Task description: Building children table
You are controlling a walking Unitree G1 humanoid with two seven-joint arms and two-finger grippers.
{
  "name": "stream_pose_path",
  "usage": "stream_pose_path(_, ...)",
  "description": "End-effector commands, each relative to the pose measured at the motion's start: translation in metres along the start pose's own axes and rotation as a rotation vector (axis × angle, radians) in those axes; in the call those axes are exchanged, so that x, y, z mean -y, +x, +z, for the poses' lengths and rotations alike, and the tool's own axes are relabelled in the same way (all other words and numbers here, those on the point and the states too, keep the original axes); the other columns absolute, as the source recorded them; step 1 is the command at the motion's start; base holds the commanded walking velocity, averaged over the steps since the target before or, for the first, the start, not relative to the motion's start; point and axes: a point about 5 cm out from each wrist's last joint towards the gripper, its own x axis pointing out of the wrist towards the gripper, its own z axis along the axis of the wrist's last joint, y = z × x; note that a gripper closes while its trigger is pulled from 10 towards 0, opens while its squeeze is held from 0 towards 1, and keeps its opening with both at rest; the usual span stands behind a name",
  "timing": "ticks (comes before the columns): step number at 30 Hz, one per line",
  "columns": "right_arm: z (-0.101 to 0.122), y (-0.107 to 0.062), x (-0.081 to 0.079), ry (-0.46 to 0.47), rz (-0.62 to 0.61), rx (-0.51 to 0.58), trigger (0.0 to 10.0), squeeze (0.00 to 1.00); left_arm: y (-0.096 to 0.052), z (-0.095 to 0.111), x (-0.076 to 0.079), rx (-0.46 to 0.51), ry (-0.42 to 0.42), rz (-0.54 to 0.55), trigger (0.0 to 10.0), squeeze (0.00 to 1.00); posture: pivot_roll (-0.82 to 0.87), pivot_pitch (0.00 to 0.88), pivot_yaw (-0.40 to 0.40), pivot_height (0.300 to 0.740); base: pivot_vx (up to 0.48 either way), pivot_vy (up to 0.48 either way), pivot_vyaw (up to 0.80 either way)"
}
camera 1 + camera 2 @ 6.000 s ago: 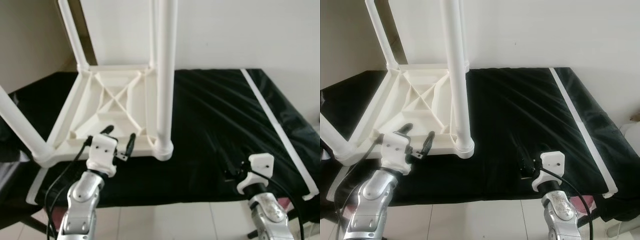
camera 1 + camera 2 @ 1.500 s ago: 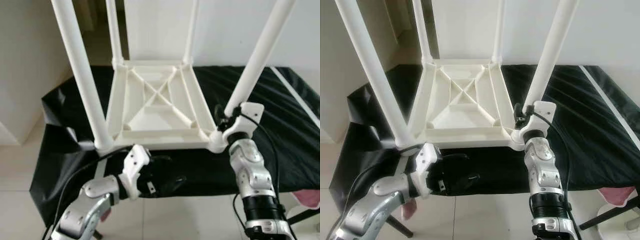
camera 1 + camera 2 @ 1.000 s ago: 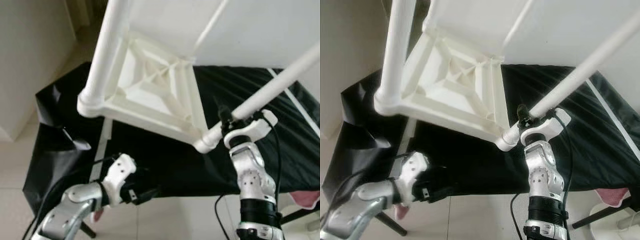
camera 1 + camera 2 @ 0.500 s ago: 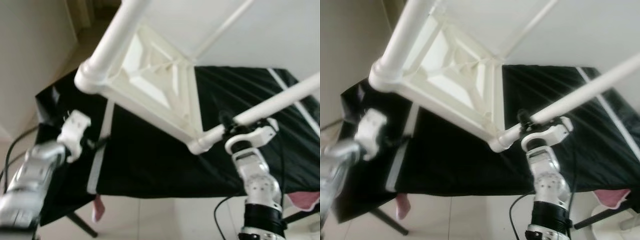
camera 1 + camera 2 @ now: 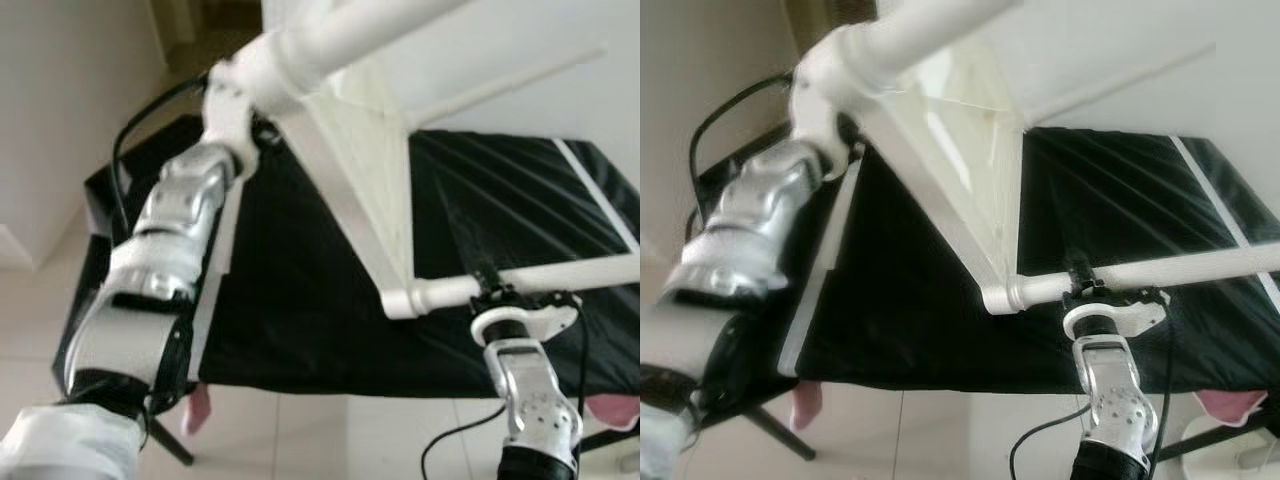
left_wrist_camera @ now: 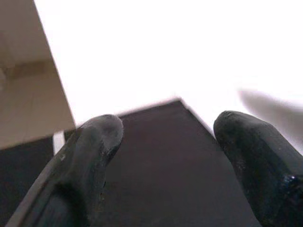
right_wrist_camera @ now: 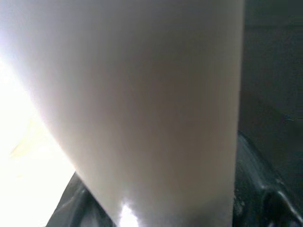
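The white table (image 5: 370,190) stands tipped on edge above the black mat (image 5: 300,300), legs nearly level. My right pincer (image 5: 497,292) is clamped on the near leg (image 5: 540,278), which runs rightward. My left pincer (image 6: 165,156), fingers spread and empty, is at the raised corner. Half a second ago the table tilted less and my left arm hung lower.

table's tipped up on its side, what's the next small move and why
Probably keep turning it over toward its legs. The table is tilted on edge above the black cover, the right pincer shut on a leg, and the left pincer, open, is up at the top corner.
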Motion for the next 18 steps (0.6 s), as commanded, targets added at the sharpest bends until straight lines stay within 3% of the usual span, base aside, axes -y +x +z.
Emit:
stream_pose_path(1,-0.005,-0.008,0.01,0.074,-0.04,0.007,10.0,0.0,0.004,0.002,0.009,0.0,-0.007,-0.037,10.0,0.0,0.03,0.0,-0.006,0.74,0.0,0.0,0.0)
stream_pose_path(2,-0.005,-0.008,0.01,0.074,-0.04,0.007,10.0,0.0,0.004,0.002,0.009,0.0,-0.007,-0.037,10.0,0.0,0.03,0.0,-0.006,0.74,0.0,0.0,0.0)
stream_pose_path(3,-0.004,-0.012,0.012,0.065,-0.056,0.021,10.0,0.73,0.008,0.006,0.017,0.009,0.019,-0.059,10.0,0.0,0.02,0.0,0.0,0.74,0.0,0.0,0.0)
stream_pose_path(4,-0.003,-0.015,0.013,0.064,-0.068,0.032,10.0,1.0,0.011,0.008,0.023,0.013,0.044,-0.078,10.0,0.0,0.02,0.0,0.002,0.74,0.0,0.0,0.0)
stream_pose_path(11,0.002,-0.033,0.018,0.072,-0.104,0.084,10.0,1.0,0.018,0.018,0.038,0.041,0.078,-0.121,10.0,0.0,0.02,0.0,0.007,0.74,0.0,0.0,0.0)
stream_pose_path(13,0.007,-0.052,0.025,0.077,-0.138,0.133,10.0,1.0,0.021,0.029,0.045,0.08,0.065,-0.142,10.0,0.0,0.01,0.0,0.008,0.74,0.0,0.0,0.0)
stream_pose_path(15,0.007,-0.052,0.025,0.077,-0.138,0.133,10.0,1.0,0.021,0.029,0.045,0.08,0.065,-0.142,10.0,0.0,0.01,0.0,0.008,0.74,0.0,0.0,0.0)
stream_pose_path(17,0.013,-0.073,0.029,0.018,-0.156,0.183,10.0,1.0,0.023,0.046,0.049,0.134,0.054,-0.159,10.0,0.0,0.01,0.0,0.014,0.74,0.0,0.0,0.0)
stream_pose_path(18,0.013,-0.073,0.029,0.018,-0.156,0.183,10.0,1.0,0.023,0.046,0.049,0.134,0.054,-0.159,10.0,0.0,0.01,0.0,0.014,0.74,0.0,0.0,0.0)
